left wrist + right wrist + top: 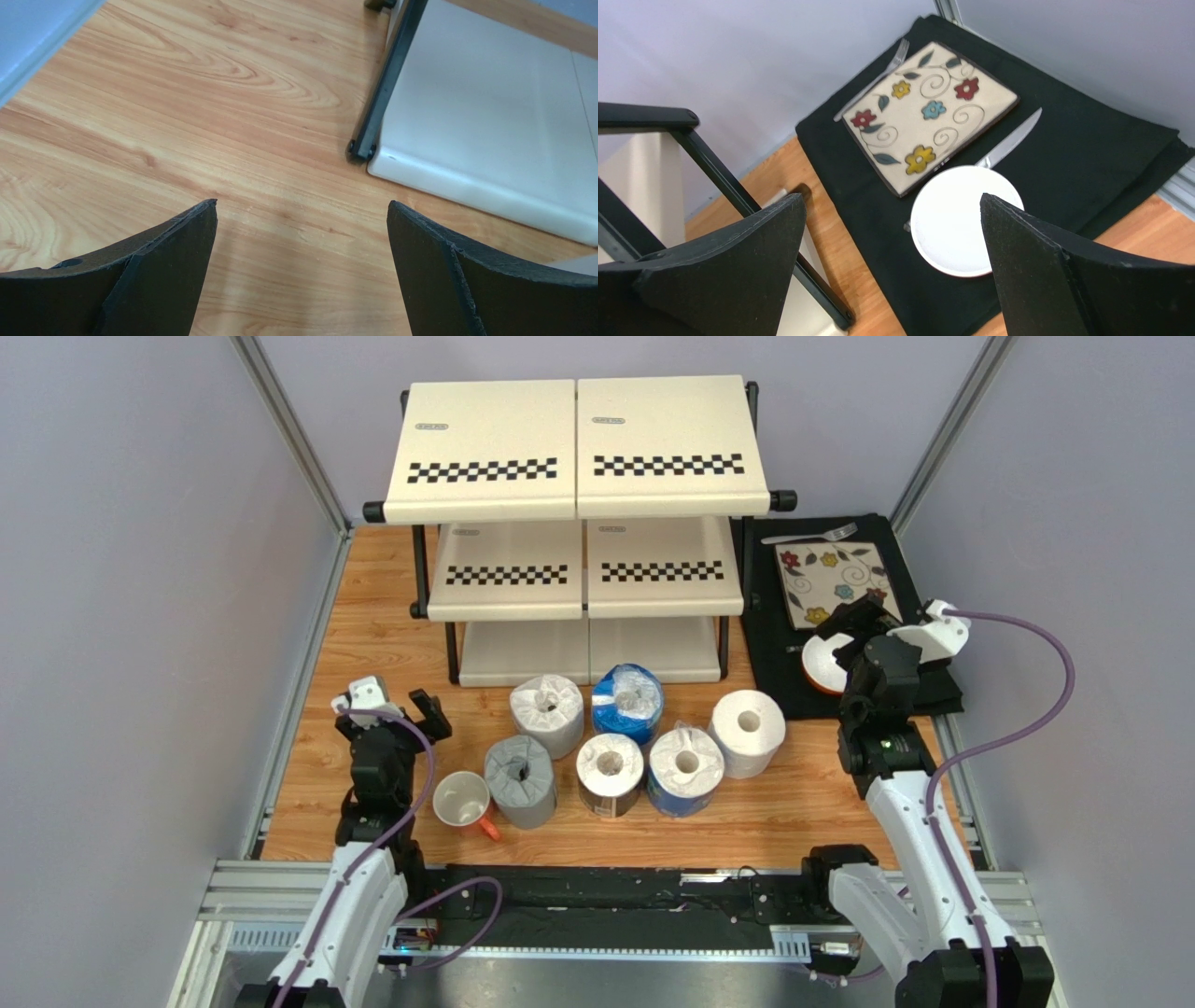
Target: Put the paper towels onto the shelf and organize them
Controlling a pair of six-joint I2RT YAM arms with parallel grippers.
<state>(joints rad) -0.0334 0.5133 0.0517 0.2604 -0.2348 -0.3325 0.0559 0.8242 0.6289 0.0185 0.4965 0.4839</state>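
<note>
Six paper towel rolls stand on the wooden table in front of the shelf (578, 469): a white roll (546, 714), a blue-printed roll (627, 702), a white roll (748, 732), a grey roll (521, 780), a dark-wrapped roll (610, 774) and a second blue-printed roll (686, 770). The shelf's three tiers hold nothing. My left gripper (397, 714) is open and empty at the left, beside the shelf's bottom panel (491, 133). My right gripper (852, 637) is open and empty over the black mat (1081, 133). The edge of a roll shows at the right of the left wrist view; no roll shows in the right wrist view.
A white mug with an orange handle (463, 801) stands left of the grey roll. The black mat at the right holds a floral tile (833, 584), a white plate (959, 218), a fork (809, 534) and a knife (1011, 140). Grey walls close both sides.
</note>
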